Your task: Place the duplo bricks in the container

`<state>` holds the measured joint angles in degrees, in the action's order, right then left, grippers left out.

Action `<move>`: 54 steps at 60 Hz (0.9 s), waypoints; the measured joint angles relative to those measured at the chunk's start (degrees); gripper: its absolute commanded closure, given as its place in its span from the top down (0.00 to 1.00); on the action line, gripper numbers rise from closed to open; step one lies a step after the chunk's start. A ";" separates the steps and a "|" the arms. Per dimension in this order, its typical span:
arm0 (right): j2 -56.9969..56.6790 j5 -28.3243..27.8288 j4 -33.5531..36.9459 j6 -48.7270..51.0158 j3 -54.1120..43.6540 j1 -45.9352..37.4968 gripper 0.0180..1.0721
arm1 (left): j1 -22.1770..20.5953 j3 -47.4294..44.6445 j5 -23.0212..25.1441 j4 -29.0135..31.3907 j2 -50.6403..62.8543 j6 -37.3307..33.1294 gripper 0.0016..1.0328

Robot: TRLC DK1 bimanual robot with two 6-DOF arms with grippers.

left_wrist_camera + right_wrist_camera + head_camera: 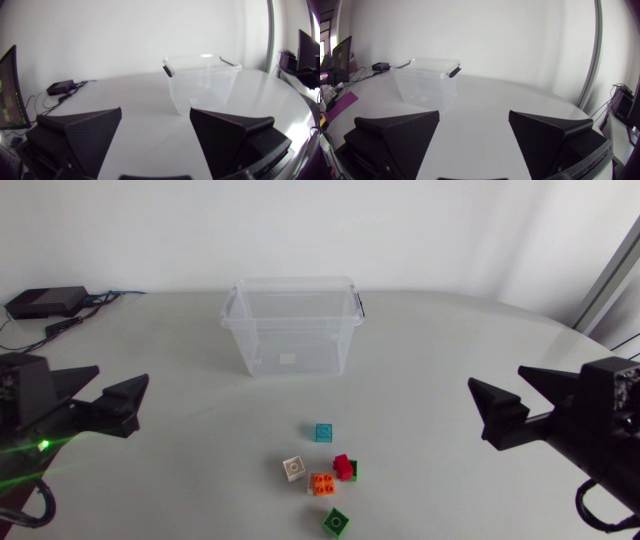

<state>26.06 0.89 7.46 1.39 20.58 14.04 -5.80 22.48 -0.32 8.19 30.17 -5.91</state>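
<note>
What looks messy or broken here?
Nothing looks broken or spilled. The duplo bricks just lie scattered in a loose bunch on the table, apart from the clear container, which stands upright and empty.

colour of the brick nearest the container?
The brick is teal; head view shows it best.
</note>
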 measured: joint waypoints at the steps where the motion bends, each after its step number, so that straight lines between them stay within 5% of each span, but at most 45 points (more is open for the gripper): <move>1: 1.05 0.00 0.63 -0.39 0.70 0.35 0.95 | -0.63 1.49 -0.02 1.40 1.88 -0.31 0.89; 12: 7.82 0.42 8.76 -3.80 5.07 7.48 0.95 | -10.51 11.23 -2.75 10.16 17.03 -1.70 0.89; 28: 17.09 0.85 22.27 -6.25 12.96 18.18 0.95 | -26.80 17.73 -3.87 14.99 41.20 -9.14 0.91; 43: 23.74 -14.27 27.17 -3.85 17.81 20.76 0.95 | -29.64 25.66 1.31 17.33 56.61 -12.92 0.88; 54: 30.71 -15.04 29.14 -0.72 18.56 21.49 0.95 | -31.12 28.87 2.97 18.95 61.09 -15.72 0.84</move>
<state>56.77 -14.15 36.60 0.67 39.13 35.53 -36.93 51.35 2.66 27.14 91.26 -21.63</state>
